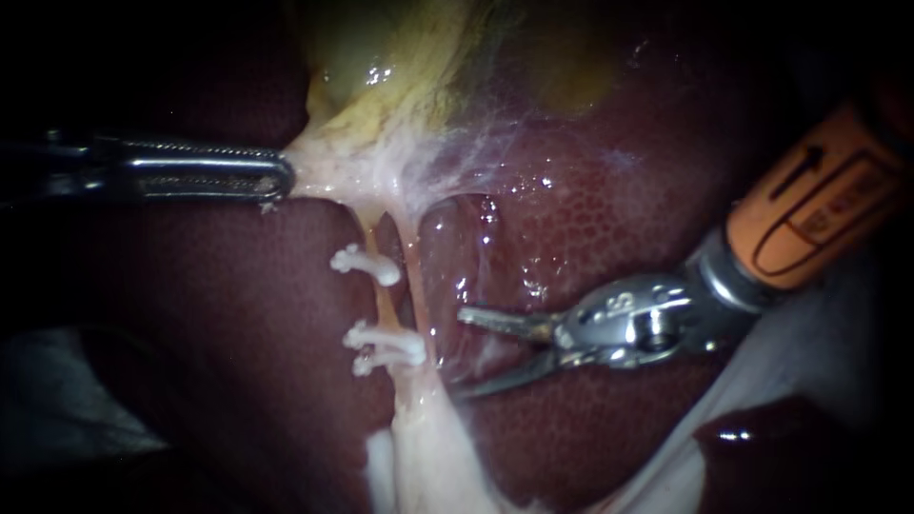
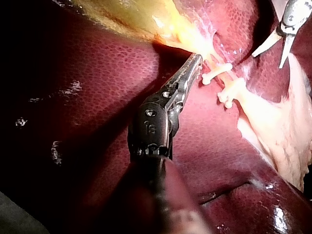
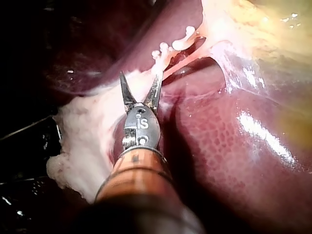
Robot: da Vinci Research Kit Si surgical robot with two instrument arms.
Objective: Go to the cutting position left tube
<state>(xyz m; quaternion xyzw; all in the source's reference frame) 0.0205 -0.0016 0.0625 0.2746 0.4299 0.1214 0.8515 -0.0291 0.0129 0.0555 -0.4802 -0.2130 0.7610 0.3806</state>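
Dark red liver [image 1: 590, 219] makes up the whole backdrop, with the yellowish gallbladder [image 1: 400, 57] at its upper edge. My left instrument [image 1: 276, 181] has its jaws closed flat on the pale tissue [image 1: 324, 171] just below the gallbladder; the webbing fans out taut from that grip, so I judge the hold is there to draw the tubes straight and away from the liver.

The left tube [image 1: 383, 300] runs down from that tissue as a thin orange strand, crossed by an upper clip [image 1: 365, 264] and by lower clips [image 1: 386, 345]; the bare stretch between them looks like the place meant for cutting. A right tube [image 1: 416, 281] lies just beside it, on the side my right instrument [image 1: 459, 352] comes from.

That instrument's two blades stand wide apart and hold nothing; their tips are near the tubes but clear of both. I judge the approach only partly made; the blades have yet to straddle the left tube between the clips, and the neighbouring tube must stay outside them.
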